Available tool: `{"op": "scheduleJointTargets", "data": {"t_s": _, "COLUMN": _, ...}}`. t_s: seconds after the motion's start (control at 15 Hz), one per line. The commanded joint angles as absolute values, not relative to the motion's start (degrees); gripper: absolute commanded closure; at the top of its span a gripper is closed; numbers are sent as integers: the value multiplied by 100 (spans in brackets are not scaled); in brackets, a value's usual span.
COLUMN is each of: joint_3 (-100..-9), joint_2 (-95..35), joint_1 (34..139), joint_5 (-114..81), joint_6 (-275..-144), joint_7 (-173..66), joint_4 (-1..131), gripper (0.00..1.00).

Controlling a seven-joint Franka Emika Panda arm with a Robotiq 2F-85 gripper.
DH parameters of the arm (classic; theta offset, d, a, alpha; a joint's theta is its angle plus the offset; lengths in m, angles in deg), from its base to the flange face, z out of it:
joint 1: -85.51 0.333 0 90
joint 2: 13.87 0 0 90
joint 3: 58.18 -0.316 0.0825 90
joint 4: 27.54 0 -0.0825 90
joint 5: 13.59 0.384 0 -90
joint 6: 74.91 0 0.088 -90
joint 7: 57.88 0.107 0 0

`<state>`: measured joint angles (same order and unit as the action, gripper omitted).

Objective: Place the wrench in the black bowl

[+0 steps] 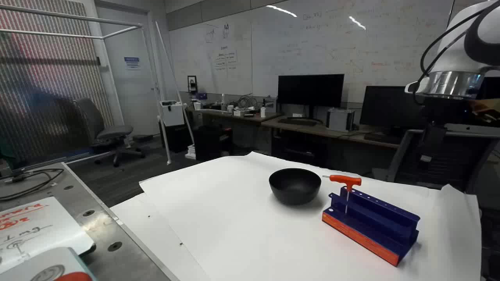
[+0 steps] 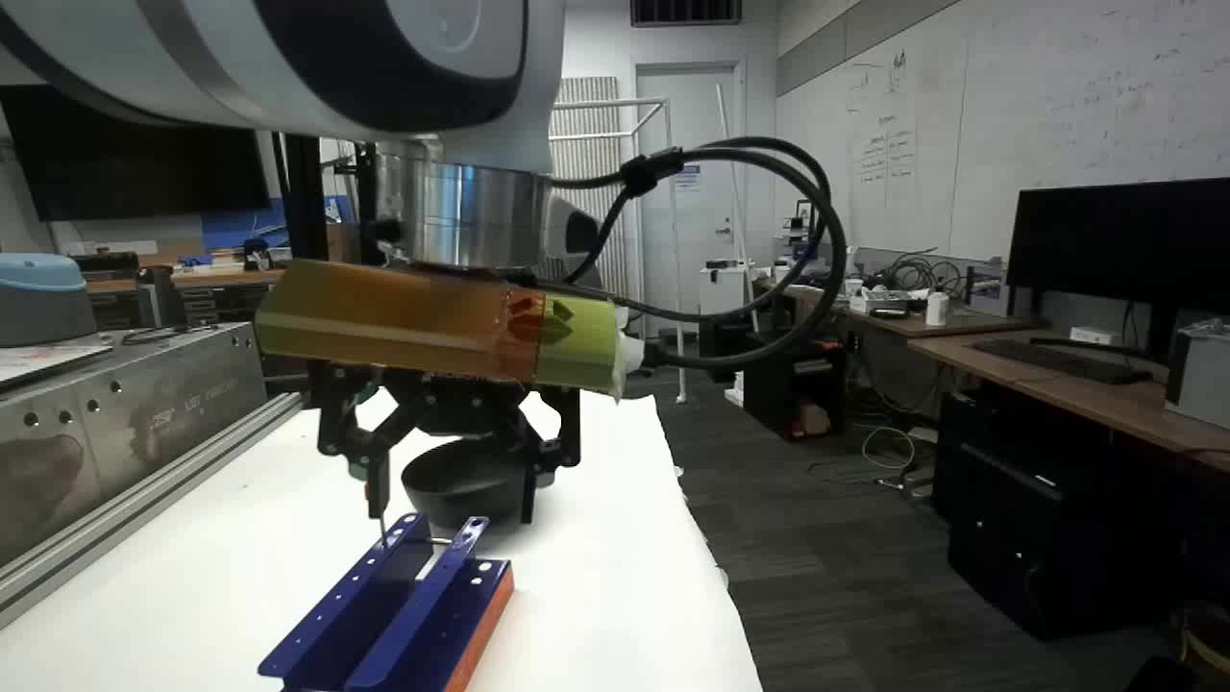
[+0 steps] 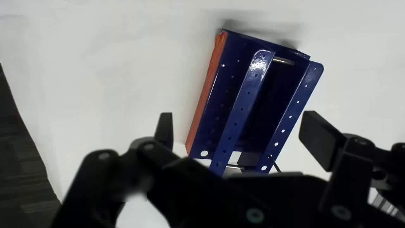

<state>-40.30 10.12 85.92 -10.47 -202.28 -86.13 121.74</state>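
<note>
Fingers (image 3: 316, 141) of the black gripper (image 3: 237, 122) stand wide apart in the wrist view, the blue, orange-edged rack (image 3: 245, 101) between them. In an exterior view the red T-handled wrench (image 1: 345, 180) stands upright near the rack's left end; centre over its handle, close, then lift straight up. In an exterior view the round black bowl (image 2: 456, 500) sits beyond the rack's far end.

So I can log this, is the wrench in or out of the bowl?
Out of the bowl: in an exterior view, the wrench stands upright in the rack.
</note>
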Motion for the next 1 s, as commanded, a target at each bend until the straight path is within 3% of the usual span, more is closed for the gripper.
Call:
{"op": "scheduleJointTargets", "data": {"t_s": 0.0, "joint_3": -4163, "joint_2": 997, "joint_1": 8459, "joint_5": -979, "joint_6": -20213, "joint_7": -8663, "joint_4": 12165, "gripper": 0}}
{"op": "scheduleJointTargets", "data": {"t_s": 0.93, "joint_3": -5932, "joint_2": -565, "joint_1": 8747, "joint_5": -1693, "joint_6": -19943, "joint_7": -6541, "joint_4": 10675, "gripper": 0}}
